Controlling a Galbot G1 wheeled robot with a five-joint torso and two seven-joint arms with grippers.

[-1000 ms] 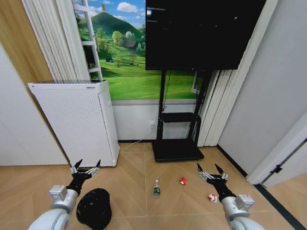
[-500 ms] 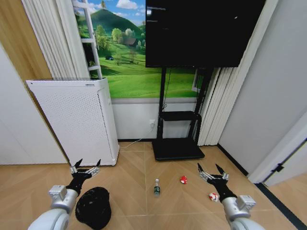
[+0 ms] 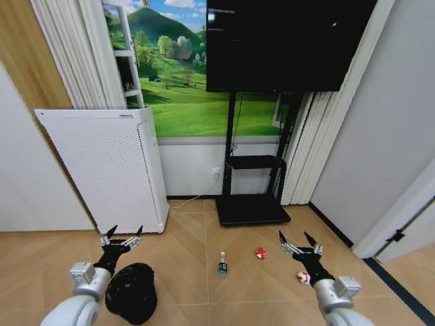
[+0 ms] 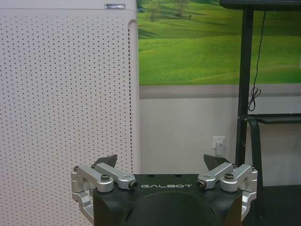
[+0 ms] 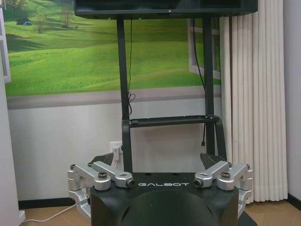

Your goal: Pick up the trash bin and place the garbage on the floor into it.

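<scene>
- Trash bin (image 3: 131,293) on the wood floor (image 3: 197,272) at lower left, upright, dark round body just in front of the white air purifier (image 3: 102,170).
- Left claw (image 3: 121,236) held just above and behind the bin's rim, fingers spread wide, empty; same wide spread seen from the left wrist (image 4: 162,165), facing the purifier (image 4: 66,117) and the wall.
- Green bottle (image 3: 221,265) standing upright near mid-floor, long axis vertical, pale cap on top.
- Red wad (image 3: 260,253) lying just to the right of the bottle, apart from it, near the black TV stand (image 3: 250,204).
- Red-and-white wad (image 3: 302,276) farther right, just beside the right arm.
- Right claw (image 3: 298,241) raised over the floor between the two wads, fingers wide apart, holding nothing; from the right wrist (image 5: 160,162), aimed at the TV stand (image 5: 124,94) and curtain (image 5: 254,94).
</scene>
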